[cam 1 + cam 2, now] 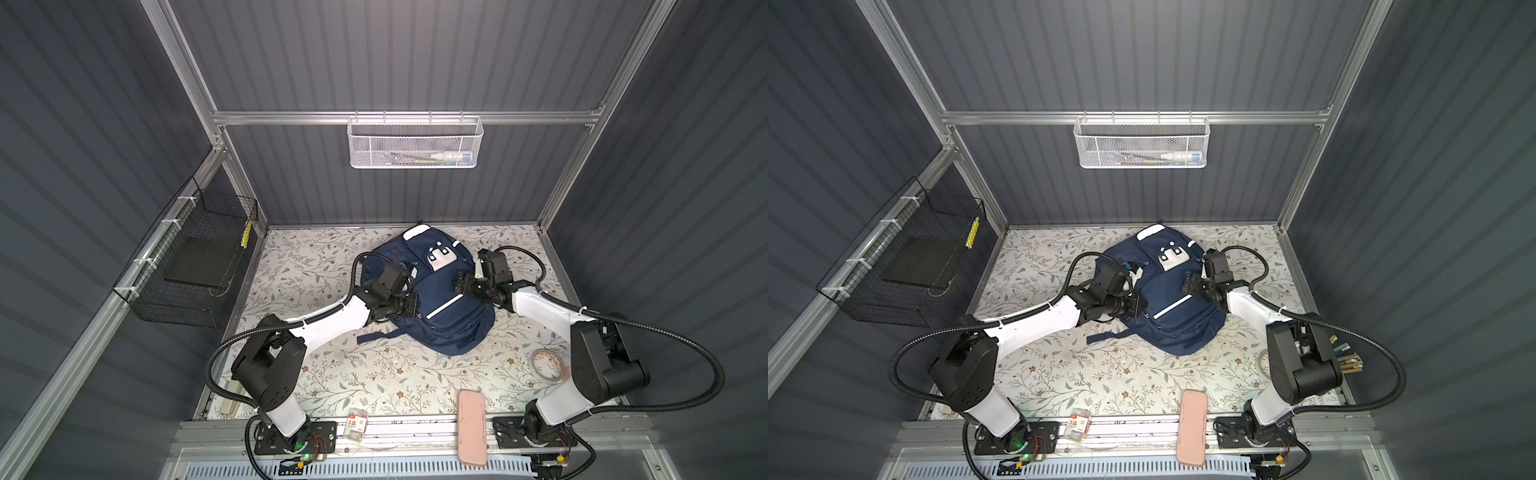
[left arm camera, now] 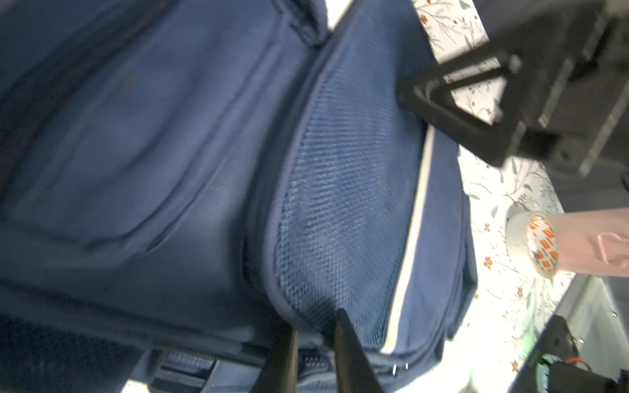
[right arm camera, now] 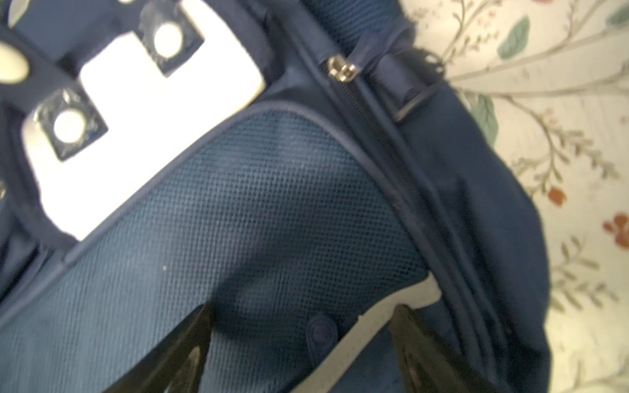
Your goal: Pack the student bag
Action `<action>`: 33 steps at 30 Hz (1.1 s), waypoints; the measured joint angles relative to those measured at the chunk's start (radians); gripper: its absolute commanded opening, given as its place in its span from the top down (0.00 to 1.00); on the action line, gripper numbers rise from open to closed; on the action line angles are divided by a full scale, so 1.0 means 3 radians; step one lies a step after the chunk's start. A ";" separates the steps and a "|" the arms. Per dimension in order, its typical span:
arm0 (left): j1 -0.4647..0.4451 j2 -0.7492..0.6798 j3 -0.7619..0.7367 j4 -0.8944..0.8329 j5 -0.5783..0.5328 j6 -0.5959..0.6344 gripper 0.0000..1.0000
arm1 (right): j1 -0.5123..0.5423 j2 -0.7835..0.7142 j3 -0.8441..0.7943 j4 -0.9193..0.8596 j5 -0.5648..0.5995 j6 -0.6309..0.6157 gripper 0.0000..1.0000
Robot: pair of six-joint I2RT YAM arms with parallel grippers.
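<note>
The student bag (image 1: pixel 457 328) (image 1: pixel 1177 328) lies flat at the centre back of the flowered tabletop (image 1: pixel 332 365), with one strap trailing toward the lower left. The left end effector (image 1: pixel 415 309) (image 2: pixel 316 326) sits at the bag's left edge, its fingers drawn close together with the zipped seam between them. The right end effector (image 1: pixel 459 286) (image 3: pixel 303 309) is over the mesh front pocket by the white stripe, its fingers wide apart. At the lower right, a roll of tape (image 1: pixel 540 353) is partly hidden by the right arm's elbow. A pink case (image 1: pixel 472 428) and a small packet (image 1: pixel 357 422) lie along the front edge. A white mesh basket (image 1: pixel 415 143) hangs on the back wall and a black wire basket (image 1: pixel 187 266) on the left wall.
</note>
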 measured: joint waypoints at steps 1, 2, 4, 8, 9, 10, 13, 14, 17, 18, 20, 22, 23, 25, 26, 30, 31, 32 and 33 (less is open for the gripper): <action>-0.0020 -0.0017 -0.0003 0.0001 0.0019 -0.0039 0.78 | -0.0004 0.0061 0.0090 -0.0032 0.0000 -0.0062 0.15; -0.0033 -0.0031 -0.0003 0.0000 0.0038 -0.0072 0.78 | -0.0006 0.0102 0.0161 -0.0065 -0.0001 -0.0113 0.16; -0.0051 -0.0056 -0.0003 -0.0008 0.0071 -0.0112 0.75 | -0.0006 0.0141 0.0267 -0.0083 -0.0006 -0.0203 0.15; -0.0078 -0.0121 0.0061 -0.0145 0.0051 -0.0137 0.61 | -0.0001 -0.0127 0.0165 -0.0036 -0.0006 -0.0305 0.07; -0.0075 -0.0144 0.0093 -0.0191 0.0019 -0.0131 0.55 | 0.0000 -0.0277 0.0065 0.0015 -0.0006 -0.0320 0.02; -0.0067 -0.0169 0.0128 -0.0225 0.0003 -0.0114 0.52 | 0.0000 -0.0430 -0.0029 0.0034 -0.0006 -0.0320 0.01; -0.0001 -0.0234 0.0271 -0.0309 -0.0047 -0.0051 0.45 | -0.0010 -0.0773 -0.0136 -0.0104 0.0031 -0.0290 0.03; 0.0045 -0.0243 0.0324 -0.0317 -0.0070 -0.0024 0.44 | -0.0022 -0.0807 -0.0116 -0.0179 0.0014 -0.0276 0.05; 0.0144 -0.0224 0.0456 -0.0322 -0.0132 0.0065 0.41 | -0.0039 -0.0867 -0.0135 -0.0356 -0.0161 -0.0126 0.05; 0.0178 -0.0187 0.0515 -0.0327 -0.0163 0.0094 0.39 | -0.0013 -0.0932 -0.0198 -0.0378 -0.0197 -0.0042 0.05; 0.0207 -0.0080 0.0608 -0.0314 -0.0189 0.0136 0.38 | 0.0142 -0.1124 -0.0328 -0.0492 -0.0184 0.0126 0.06; 0.0209 0.0053 0.0678 -0.0303 -0.0187 0.0163 0.38 | 0.0470 -0.1300 -0.0366 -0.0675 -0.0089 0.0327 0.09; 0.0206 0.0140 0.0711 -0.0303 -0.0186 0.0175 0.38 | 0.0688 -0.1367 -0.0366 -0.0735 -0.0045 0.0456 0.11; 0.0206 0.0276 0.0748 -0.0303 -0.0184 0.0196 0.38 | 0.1074 -0.1443 -0.0366 -0.0825 0.0060 0.0731 0.14; 0.0206 0.0337 0.0752 -0.0301 -0.0182 0.0201 0.38 | 0.1240 -0.1462 -0.0373 -0.0863 0.0120 0.0876 0.17; 0.0206 0.0425 0.0764 -0.0300 -0.0146 0.0221 0.42 | 0.1701 -0.1507 -0.0548 -0.0848 0.0310 0.1404 0.20; 0.0206 0.0427 0.0773 -0.0299 -0.0127 0.0223 0.45 | 0.1750 -0.1493 -0.0584 -0.0835 0.0327 0.1490 0.20; 0.0207 0.0431 0.0783 -0.0294 -0.0109 0.0221 0.49 | 0.1789 -0.1460 -0.0605 -0.0824 0.0347 0.1579 0.20; 0.0211 0.0439 0.0787 -0.0281 -0.0095 0.0216 0.56 | 0.1817 -0.1406 -0.0608 -0.0801 0.0369 0.1658 0.20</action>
